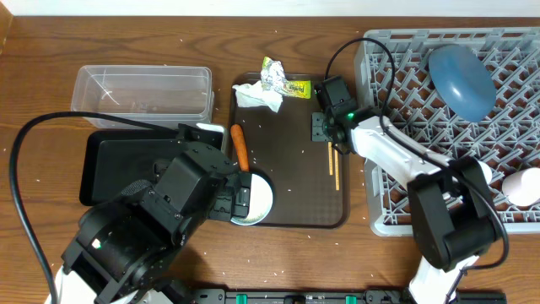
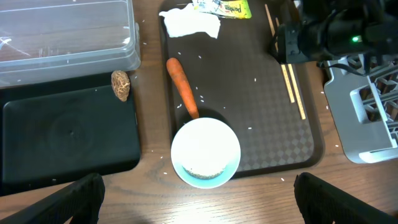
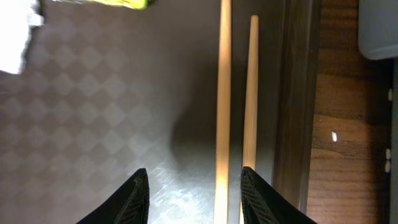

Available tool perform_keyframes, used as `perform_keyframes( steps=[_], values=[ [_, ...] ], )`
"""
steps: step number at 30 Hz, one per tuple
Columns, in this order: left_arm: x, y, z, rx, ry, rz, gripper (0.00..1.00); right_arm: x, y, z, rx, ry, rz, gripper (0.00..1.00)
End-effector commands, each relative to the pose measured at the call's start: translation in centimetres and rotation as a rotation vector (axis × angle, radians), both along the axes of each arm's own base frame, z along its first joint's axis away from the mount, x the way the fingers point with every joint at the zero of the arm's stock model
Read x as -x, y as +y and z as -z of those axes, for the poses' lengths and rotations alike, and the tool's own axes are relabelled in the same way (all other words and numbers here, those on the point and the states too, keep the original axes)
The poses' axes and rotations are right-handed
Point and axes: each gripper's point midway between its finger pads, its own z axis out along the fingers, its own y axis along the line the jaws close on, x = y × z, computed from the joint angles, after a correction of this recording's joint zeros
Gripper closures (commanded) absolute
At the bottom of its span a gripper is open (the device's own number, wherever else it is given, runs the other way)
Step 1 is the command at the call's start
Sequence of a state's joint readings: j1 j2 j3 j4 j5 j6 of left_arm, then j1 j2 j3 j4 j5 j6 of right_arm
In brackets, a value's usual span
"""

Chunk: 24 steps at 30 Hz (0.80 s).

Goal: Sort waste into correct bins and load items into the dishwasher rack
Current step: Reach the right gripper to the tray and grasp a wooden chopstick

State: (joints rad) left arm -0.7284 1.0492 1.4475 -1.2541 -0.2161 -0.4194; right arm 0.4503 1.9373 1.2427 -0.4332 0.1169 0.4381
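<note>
My left gripper (image 2: 199,199) is open, hovering just above and in front of the white bowl with pale blue outside (image 2: 205,152), which stands at the brown tray's front left corner (image 1: 253,198). An orange carrot stick (image 2: 182,87) lies behind the bowl. A brown lump (image 2: 120,85) sits by the black tray (image 2: 68,137) and clear tub (image 2: 62,37). My right gripper (image 3: 194,186) is open, low over two wooden sticks (image 3: 222,93); one stick lies between the fingers, the other at the right finger. Napkin (image 1: 257,97), foil (image 1: 274,78) and yellow-green wrapper (image 1: 297,87) lie at the tray's back.
The brown serving tray (image 1: 291,169) lies mid-table. The grey rack (image 1: 405,211) at the right holds the dark blue dish (image 1: 460,80) and a small cup (image 1: 523,187). Rice grains are scattered on the tray and the wood. The tray's raised rim (image 3: 295,93) runs right of the sticks.
</note>
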Motion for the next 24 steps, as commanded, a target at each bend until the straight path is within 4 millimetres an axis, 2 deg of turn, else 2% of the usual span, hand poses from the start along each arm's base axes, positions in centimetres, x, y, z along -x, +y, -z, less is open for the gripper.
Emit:
perform_keyframes(
  steps=[1, 2, 5, 9, 11, 13, 15, 17, 19, 22, 24],
  values=[
    [0.0, 0.1, 0.3, -0.005, 0.01, -0.011, 0.02, -0.3, -0.6, 1.1, 0.039, 0.003, 0.031, 0.6],
    [0.0, 0.1, 0.3, -0.005, 0.011, -0.011, 0.02, -0.2, -0.7, 1.5, 0.041, 0.011, 0.035, 0.61],
    [0.0, 0.1, 0.3, -0.005, 0.011, -0.011, 0.02, 0.1, -0.6, 2.5, 0.036, 0.04, 0.043, 0.71],
    [0.0, 0.1, 0.3, -0.005, 0.011, -0.011, 0.02, 0.6, -0.4, 3.4, 0.031, 0.07, 0.035, 0.9],
    [0.0, 0.1, 0.3, -0.005, 0.011, -0.011, 0.02, 0.8, -0.4, 3.7, 0.033, 0.08, 0.033, 0.9],
    [0.0, 0.1, 0.3, -0.005, 0.011, -0.011, 0.02, 0.9, -0.4, 3.8, 0.032, 0.086, 0.032, 0.99],
    [0.0, 0.1, 0.3, -0.005, 0.011, -0.011, 0.02, 0.9, -0.4, 3.4, 0.03, 0.079, 0.031, 0.99],
    [0.1, 0.2, 0.3, -0.007, 0.014, -0.011, 0.02, 0.8, -0.2, 2.1, 0.022, 0.064, 0.014, 0.99],
    [0.1, 0.3, 0.4, -0.012, 0.018, -0.011, 0.02, 0.8, 0.2, -0.3, -0.009, 0.033, -0.026, 0.99],
    [0.2, 0.3, 0.4, -0.012, 0.019, -0.011, 0.02, 1.6, 1.9, -5.7, -0.118, -0.028, -0.149, 0.99],
    [0.2, 0.3, 0.4, -0.012, 0.019, -0.011, 0.02, 2.2, 2.1, -8.7, -0.157, -0.068, -0.192, 0.99]
  ],
)
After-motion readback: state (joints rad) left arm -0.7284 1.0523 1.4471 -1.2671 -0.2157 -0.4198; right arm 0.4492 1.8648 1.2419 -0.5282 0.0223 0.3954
